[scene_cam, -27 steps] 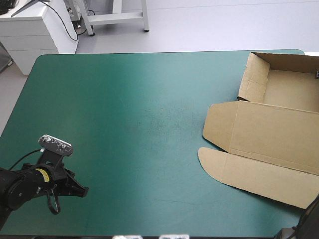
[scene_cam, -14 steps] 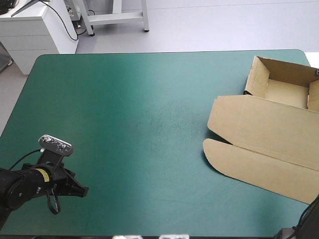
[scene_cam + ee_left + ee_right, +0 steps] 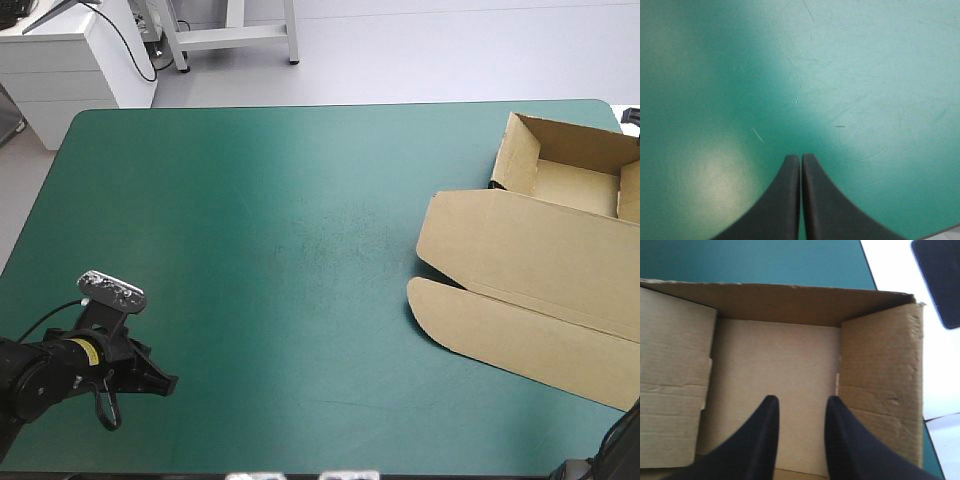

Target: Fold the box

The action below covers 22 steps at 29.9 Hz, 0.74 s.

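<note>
Three walls of the brown box point(image 3: 560, 170) stand raised round an open tray at the table's far right corner; I see the lid point(image 3: 520, 255) lying flat on the teal-green cover point(image 3: 250, 250), reaching toward the near edge, with a rounded flap point(image 3: 500, 335) along its near side; side walls look creased in the right wrist view; right gripper point(image 3: 801, 402) hangs over the tray floor, black fingers parted, gripping nothing; left gripper point(image 3: 801, 157) sits at the near left corner, well apart from the box, fingers pressed together in a point over the cover.
</note>
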{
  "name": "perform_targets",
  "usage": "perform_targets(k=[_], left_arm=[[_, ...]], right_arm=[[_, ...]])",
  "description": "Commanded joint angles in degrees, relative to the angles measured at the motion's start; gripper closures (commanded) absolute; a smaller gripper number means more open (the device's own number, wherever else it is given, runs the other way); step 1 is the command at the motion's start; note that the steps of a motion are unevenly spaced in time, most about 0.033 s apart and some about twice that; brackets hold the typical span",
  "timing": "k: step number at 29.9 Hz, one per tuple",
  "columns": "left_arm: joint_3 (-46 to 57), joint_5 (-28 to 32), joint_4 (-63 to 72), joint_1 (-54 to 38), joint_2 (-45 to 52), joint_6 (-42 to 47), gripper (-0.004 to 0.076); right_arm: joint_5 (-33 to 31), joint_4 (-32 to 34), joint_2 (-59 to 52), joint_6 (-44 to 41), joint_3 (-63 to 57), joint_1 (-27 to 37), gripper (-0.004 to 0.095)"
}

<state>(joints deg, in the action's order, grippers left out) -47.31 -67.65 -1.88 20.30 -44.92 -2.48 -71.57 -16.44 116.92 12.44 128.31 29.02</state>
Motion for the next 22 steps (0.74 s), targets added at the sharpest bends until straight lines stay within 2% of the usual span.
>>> perform_targets(k=[1,2,7,11,16,22], left_arm=[[-1.33,2.23,0.14,0.22,0.13,0.46,0.0731],[-1.33,2.41,0.14,0.22,0.13,0.46,0.0731],[-1.33,3.88,0.14,0.22,0.13,0.77,0.0731],[-1.33,6.37,1.22,0.22,0.13,1.60,0.0731],[-1.33,8.26,3.11,0.22,0.13,1.38,0.0731],[-1.33,10.13,3.59,0.22,0.13,1.56,0.0731]], right_arm=[[0.27,-2.40,-5.05,0.19,1.73,-1.56,0.0895],[0.27,-2.10,-5.41,0.19,1.73,-2.54,0.0924],[0.17,1.98,-7.76,1.72,1.62,-9.31,0.0916],[0.17,2.71,-10.78,3.43,-0.07,-15.51,0.0916],[0.17,2.71,-17.63,6.54,-8.16,-22.04,0.0917],[0.41,2.71,-26.93,7.57,-20.45,-26.51,0.0917]])
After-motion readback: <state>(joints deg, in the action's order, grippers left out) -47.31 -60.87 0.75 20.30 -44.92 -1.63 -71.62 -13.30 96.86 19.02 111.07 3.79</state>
